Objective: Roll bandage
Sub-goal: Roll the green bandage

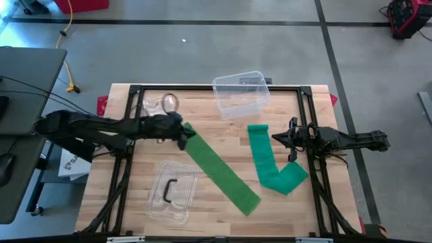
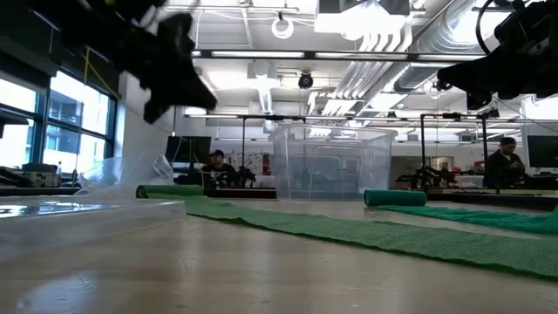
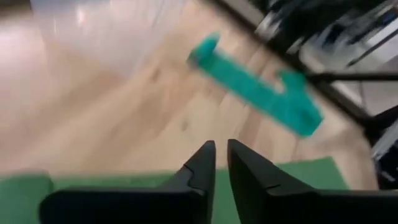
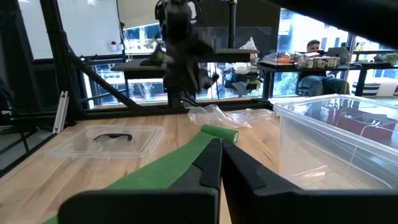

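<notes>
A long green bandage (image 1: 219,167) lies flat on the wooden table, running slantwise from a small rolled end (image 2: 170,190) at the far left toward the near edge. A second green bandage (image 1: 270,162) lies at the right, its near part folded over and its far end rolled (image 2: 394,198). My left gripper (image 1: 183,137) hangs in the air over the first bandage's rolled end, clear of the table in the low view (image 2: 174,74). Its fingers (image 3: 221,155) stand a narrow gap apart with nothing between them. My right gripper (image 4: 222,155) waits shut at the table's right edge (image 1: 278,138).
A clear plastic bin (image 1: 237,93) stands at the far middle. Its clear lid (image 1: 172,192) with a dark handle lies near the front left. Crumpled clear wrap (image 1: 160,103) lies at the far left. Bare wood (image 1: 223,131) lies between the two bandages.
</notes>
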### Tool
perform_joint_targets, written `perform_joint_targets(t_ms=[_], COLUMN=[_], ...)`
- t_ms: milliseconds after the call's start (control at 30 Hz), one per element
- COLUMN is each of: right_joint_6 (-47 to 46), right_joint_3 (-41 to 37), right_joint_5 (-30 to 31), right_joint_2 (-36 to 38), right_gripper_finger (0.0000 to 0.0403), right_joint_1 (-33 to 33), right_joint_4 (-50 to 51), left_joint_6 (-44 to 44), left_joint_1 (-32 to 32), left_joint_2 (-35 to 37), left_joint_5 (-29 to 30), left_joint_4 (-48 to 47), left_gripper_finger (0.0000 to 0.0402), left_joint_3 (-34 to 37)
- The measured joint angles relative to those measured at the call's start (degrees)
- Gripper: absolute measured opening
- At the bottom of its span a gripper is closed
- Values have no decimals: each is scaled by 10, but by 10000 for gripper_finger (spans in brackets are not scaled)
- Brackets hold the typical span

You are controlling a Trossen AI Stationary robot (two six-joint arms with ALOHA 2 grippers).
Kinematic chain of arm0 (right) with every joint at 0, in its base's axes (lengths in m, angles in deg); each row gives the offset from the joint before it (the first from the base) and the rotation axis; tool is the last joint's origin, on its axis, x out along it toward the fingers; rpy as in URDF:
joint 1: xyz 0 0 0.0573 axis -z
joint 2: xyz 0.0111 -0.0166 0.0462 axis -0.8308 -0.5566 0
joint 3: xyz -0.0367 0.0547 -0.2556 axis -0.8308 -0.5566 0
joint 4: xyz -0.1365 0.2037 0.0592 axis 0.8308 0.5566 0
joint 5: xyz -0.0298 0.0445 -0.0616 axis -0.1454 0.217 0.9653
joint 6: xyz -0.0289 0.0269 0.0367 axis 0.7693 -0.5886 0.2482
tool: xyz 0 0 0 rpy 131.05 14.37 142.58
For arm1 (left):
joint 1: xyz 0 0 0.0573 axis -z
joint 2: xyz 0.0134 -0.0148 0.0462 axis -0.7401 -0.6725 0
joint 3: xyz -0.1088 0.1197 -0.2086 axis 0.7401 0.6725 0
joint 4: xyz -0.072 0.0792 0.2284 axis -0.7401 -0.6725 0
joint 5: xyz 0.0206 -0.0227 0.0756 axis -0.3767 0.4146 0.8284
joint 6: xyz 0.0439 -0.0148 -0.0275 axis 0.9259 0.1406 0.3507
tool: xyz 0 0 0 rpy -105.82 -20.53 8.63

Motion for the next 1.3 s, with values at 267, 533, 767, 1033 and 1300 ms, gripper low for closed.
perform_joint_targets(t_ms=[267, 533, 767, 1033, 1300], right_joint_6=[0, 0, 0, 0, 0], right_joint_3=[0, 0, 0, 0, 0], right_joint_5=[0, 0, 0, 0, 0], right_joint_2=[0, 0, 0, 0, 0], right_gripper_finger=[0, 0, 0, 0, 0], right_joint_1=[0, 0, 0, 0, 0], right_joint_4=[0, 0, 0, 0, 0], left_joint_6=[-40, -6, -7, -87, -202], left_joint_1=[-35, -47, -52, -3, 43], left_joint_2=[-124, -56, 31, 14, -78], left_joint_5=[7, 180, 152, 105, 34], left_joint_4=[-39, -146, -158, -101, -136], left_gripper_finger=[68, 48, 44, 45, 87], left_joint_3=[-4, -4, -4, -4, -4])
